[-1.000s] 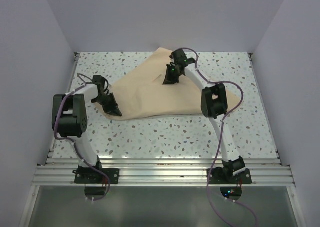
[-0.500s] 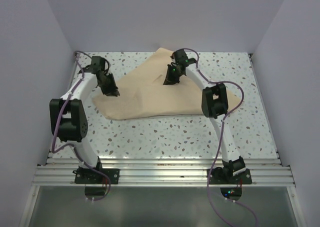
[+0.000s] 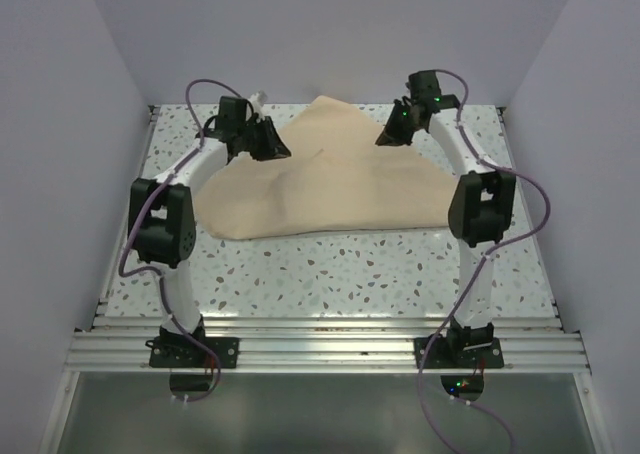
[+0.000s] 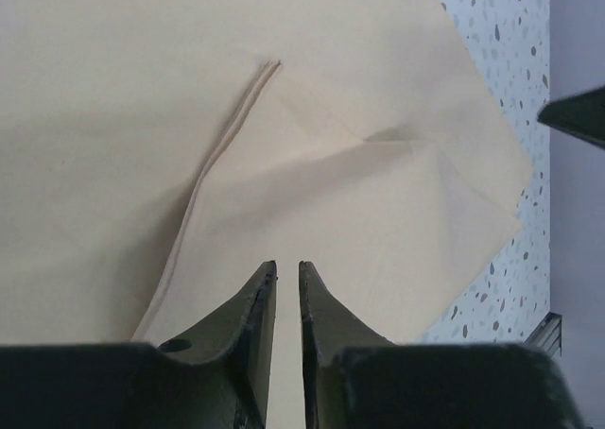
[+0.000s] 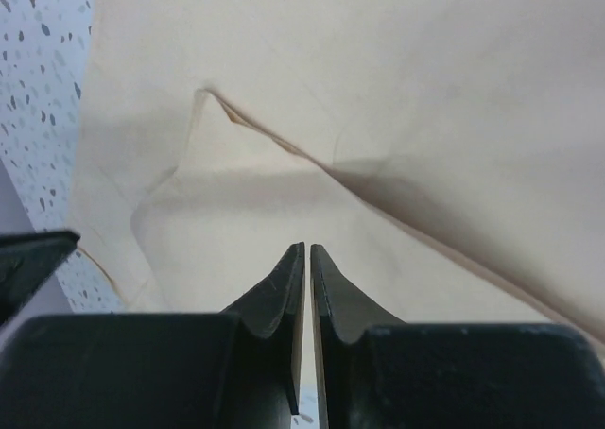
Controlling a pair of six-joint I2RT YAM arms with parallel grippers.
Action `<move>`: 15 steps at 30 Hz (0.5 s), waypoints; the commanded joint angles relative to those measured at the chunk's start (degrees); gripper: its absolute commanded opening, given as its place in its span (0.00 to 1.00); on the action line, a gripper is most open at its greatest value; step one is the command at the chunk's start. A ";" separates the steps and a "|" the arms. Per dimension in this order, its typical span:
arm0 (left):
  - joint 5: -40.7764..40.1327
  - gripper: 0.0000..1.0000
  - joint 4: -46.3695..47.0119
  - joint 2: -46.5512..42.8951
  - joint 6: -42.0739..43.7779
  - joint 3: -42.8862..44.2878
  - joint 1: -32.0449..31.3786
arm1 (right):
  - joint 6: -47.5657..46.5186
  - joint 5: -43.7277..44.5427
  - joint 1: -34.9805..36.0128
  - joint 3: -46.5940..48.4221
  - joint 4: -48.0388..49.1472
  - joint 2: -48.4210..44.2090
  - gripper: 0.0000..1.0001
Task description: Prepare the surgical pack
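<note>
The big beige cloth [image 3: 320, 189] of the surgical pack lies spread over the far half of the speckled table [image 3: 330, 269], with soft folds. My left gripper [image 3: 278, 152] hovers over its far left part. In the left wrist view that gripper [image 4: 287, 264] has its jaws slightly apart, with nothing between them, above the cloth [image 4: 359, 89] and a folded hem [image 4: 236, 117]. My right gripper [image 3: 384, 138] hangs over the cloth's far right part. Seen from the right wrist, it [image 5: 308, 247] is shut to a hairline slit, empty, above a creased flap [image 5: 236, 193].
White walls close in the table at the back and on both sides. Aluminium rails [image 3: 320, 349] run along the near edge by the arm bases. Bare speckled tabletop shows in front of the cloth and at the far corners [image 5: 38, 89].
Both arms swung toward the back wall, the left one from the cloth's near left corner. The cloth still lies much as before. The left jaws have parted and hold nothing.
</note>
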 commanded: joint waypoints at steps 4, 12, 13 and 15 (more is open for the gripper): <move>7.31 0.13 12.43 14.78 -10.63 12.33 -1.94 | -4.11 -0.35 -1.23 -18.41 -3.06 -17.75 0.10; 7.05 0.07 13.13 26.74 -12.05 24.21 -5.80 | -8.42 0.17 -2.98 -40.66 -3.24 -29.82 0.05; 7.23 0.07 13.31 27.53 -12.57 24.21 -5.98 | -8.51 0.00 -4.12 -43.03 -2.63 -30.61 0.05; 7.32 0.07 13.31 28.24 -12.84 24.04 -6.59 | -9.04 -0.36 -5.09 -44.62 -2.18 -32.11 0.04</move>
